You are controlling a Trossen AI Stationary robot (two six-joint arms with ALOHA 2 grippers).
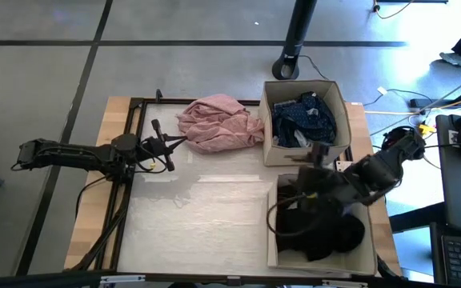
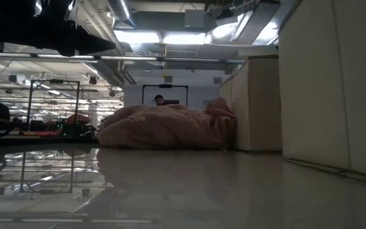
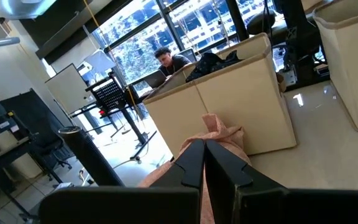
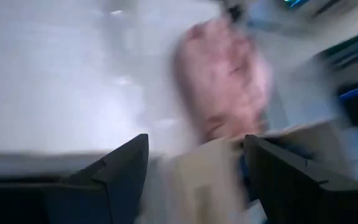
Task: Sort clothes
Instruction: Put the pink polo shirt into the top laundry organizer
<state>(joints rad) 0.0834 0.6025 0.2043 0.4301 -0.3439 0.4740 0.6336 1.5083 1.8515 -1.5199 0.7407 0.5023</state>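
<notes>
Right hand point(image 1: 314, 156) apparently open, above near box point(image 1: 272, 244)

Two beige cardboard boxes stand on the surface point(image 1: 214, 232): one point(image 1: 272, 120) at two o'clock holding a dark blue garment point(image 1: 306, 116), one point(image 1: 272, 240) at four o'clock holding black pieces point(image 1: 326, 236). One pink garment point(image 1: 218, 122) lies at twelve o'clock. Two arms, each with one pincer.

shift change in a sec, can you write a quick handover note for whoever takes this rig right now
Left gripper: shut, empty, parked beside the pink piece.
Right gripper: open, nothing held, above the near box.
Done: black pieces are in the near box; dark blue clothes are in the far box.
Left: the pink piece, bunched on the table against the far box, not yet sorted.
</notes>
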